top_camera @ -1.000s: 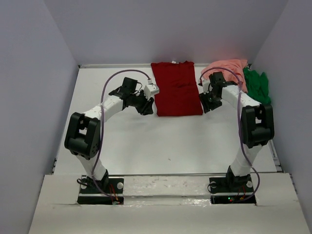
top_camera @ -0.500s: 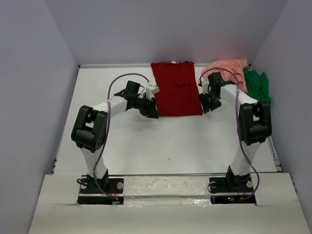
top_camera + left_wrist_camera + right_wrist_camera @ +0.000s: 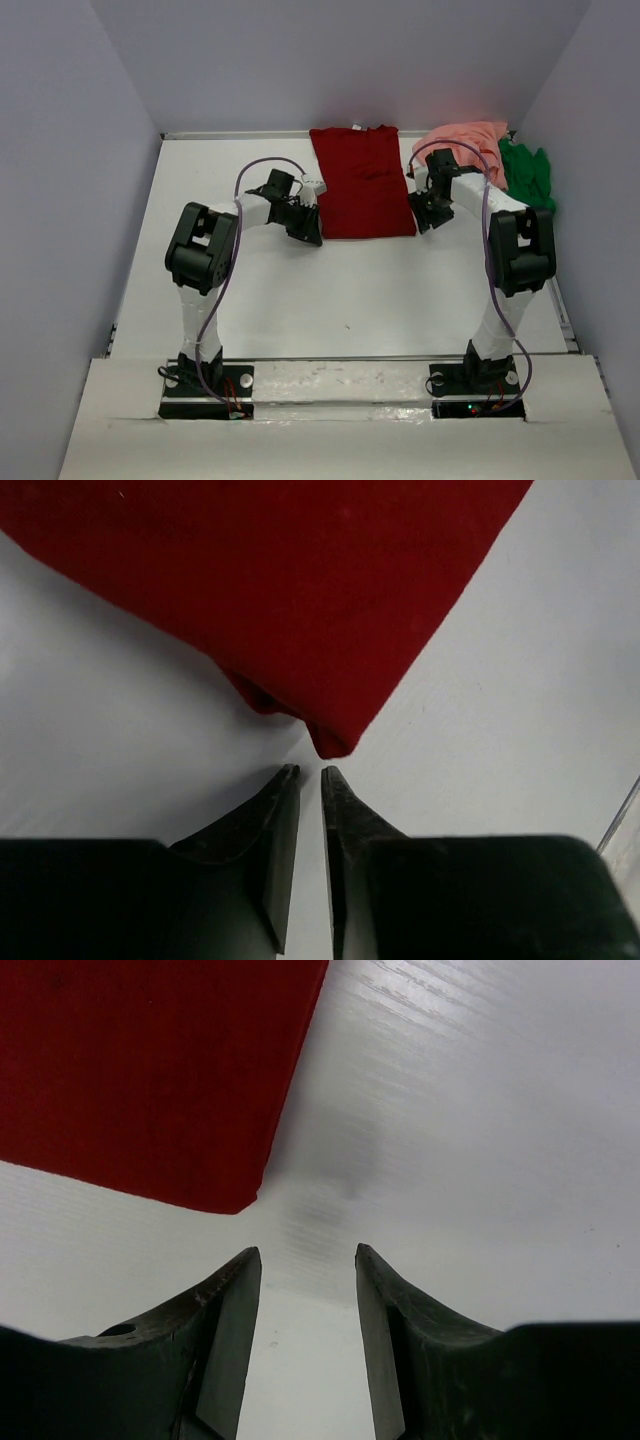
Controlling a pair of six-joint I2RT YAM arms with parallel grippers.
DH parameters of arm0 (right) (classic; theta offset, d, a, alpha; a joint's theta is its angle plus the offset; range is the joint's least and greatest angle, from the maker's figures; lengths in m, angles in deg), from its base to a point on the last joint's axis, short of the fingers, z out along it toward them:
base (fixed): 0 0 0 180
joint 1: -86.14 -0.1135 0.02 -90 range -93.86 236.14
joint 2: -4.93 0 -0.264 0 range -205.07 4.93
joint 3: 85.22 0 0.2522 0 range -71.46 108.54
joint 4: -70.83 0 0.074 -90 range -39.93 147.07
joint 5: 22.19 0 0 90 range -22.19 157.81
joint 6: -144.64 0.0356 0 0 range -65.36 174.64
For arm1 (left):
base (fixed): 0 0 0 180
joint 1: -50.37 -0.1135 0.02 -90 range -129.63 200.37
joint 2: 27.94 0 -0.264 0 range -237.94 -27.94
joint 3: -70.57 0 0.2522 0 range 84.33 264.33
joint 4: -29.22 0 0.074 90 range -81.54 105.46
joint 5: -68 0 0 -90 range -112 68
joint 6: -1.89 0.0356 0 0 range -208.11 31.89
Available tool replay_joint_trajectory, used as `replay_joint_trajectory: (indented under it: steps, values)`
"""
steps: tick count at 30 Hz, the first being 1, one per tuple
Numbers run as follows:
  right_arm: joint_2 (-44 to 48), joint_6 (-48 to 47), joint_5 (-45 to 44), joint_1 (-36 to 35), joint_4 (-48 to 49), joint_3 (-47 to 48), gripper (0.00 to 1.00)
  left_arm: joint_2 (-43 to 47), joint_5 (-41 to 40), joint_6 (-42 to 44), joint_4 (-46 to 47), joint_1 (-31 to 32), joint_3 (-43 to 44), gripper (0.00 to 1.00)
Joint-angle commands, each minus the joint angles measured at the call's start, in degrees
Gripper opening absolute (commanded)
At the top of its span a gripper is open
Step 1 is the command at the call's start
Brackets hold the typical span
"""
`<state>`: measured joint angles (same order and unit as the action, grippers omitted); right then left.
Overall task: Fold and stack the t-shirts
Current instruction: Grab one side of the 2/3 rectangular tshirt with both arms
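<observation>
The dark red t-shirt (image 3: 362, 182) lies folded lengthwise into a flat rectangle at the back middle of the table. My left gripper (image 3: 312, 236) sits at its near left corner; in the left wrist view the jaws (image 3: 310, 772) are almost closed and empty, their tips just short of the shirt's corner (image 3: 330, 742). My right gripper (image 3: 420, 222) is at the near right corner; its jaws (image 3: 308, 1252) are open and empty over bare table, with the shirt's corner (image 3: 225, 1195) ahead to the left. The salmon pink t-shirt (image 3: 468, 138) and the bright green t-shirt (image 3: 527, 172) lie crumpled at the back right.
Grey walls close in the white table (image 3: 340, 290) at the back and on both sides. The green shirt lies against the right wall. The right arm's forearm (image 3: 480, 195) passes close to the pink shirt.
My left arm has swung right, bringing its gripper down to the red shirt's near left corner. The right gripper has barely moved. The shirts have not shifted.
</observation>
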<state>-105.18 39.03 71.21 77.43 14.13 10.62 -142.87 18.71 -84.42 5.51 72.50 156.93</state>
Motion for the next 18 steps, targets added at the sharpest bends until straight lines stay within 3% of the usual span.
replay_joint_trajectory:
  steps: [1,11,18]
  values:
    - [0.6,0.1,-0.6,0.0,0.1,2.2,0.48,-1.0,0.9,0.1,-2.7,0.5,6.8,0.25]
    - [-1.3,-0.1,-0.6,0.0,-0.2,3.4,0.45,5.7,4.9,0.2,-1.2,2.2,5.2,0.0]
    - [-1.9,-0.3,-0.8,0.0,-0.2,3.4,0.42,6.0,3.4,1.1,-3.0,6.8,8.1,0.0]
